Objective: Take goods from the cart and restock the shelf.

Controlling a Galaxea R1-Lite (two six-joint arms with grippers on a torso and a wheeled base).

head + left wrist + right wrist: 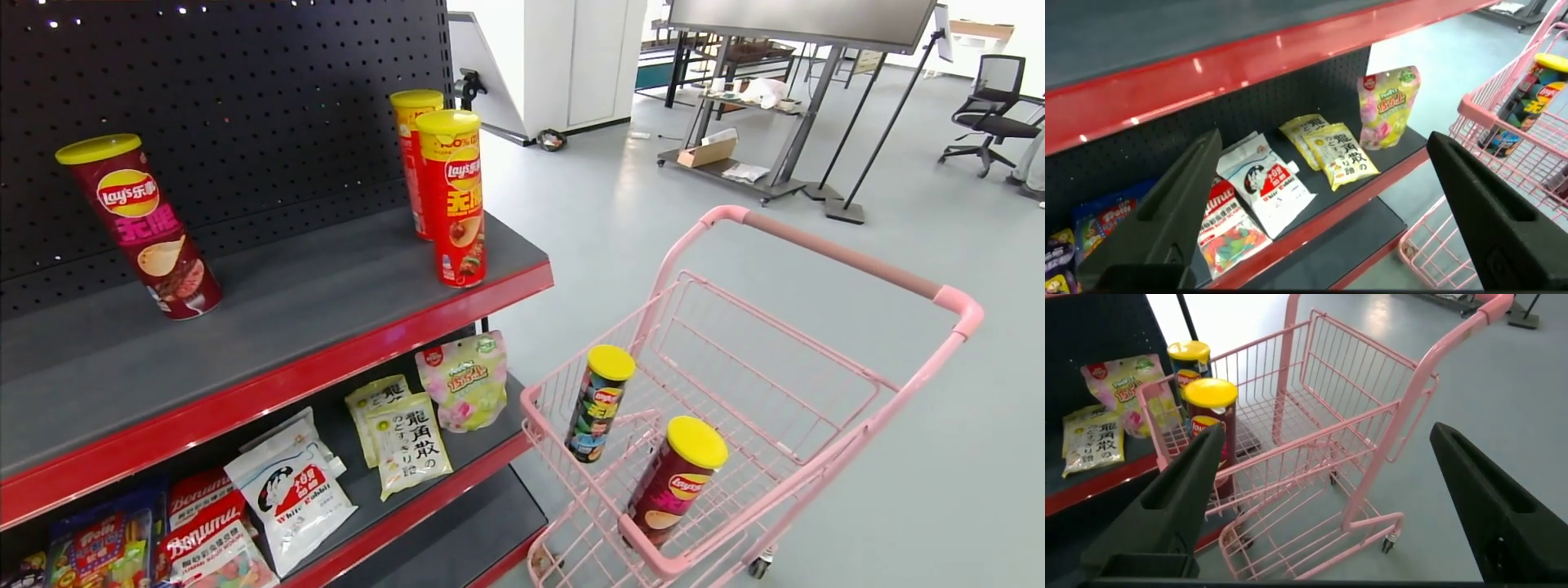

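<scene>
Pink wire cart (816,245), right: dark yellow-lidded tube (598,404), maroon yellow-lidded tube (673,482) inside; left gripper (1323,137), right gripper (1324,429) spread wide.

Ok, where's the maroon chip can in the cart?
Head view, lower right: the maroon chip can stands in the pink cart, beside the black chip can.

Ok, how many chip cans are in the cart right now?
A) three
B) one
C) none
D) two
D: the pink cart holds a dark multicoloured chip can and a maroon chip can, both upright with yellow lids.
</scene>
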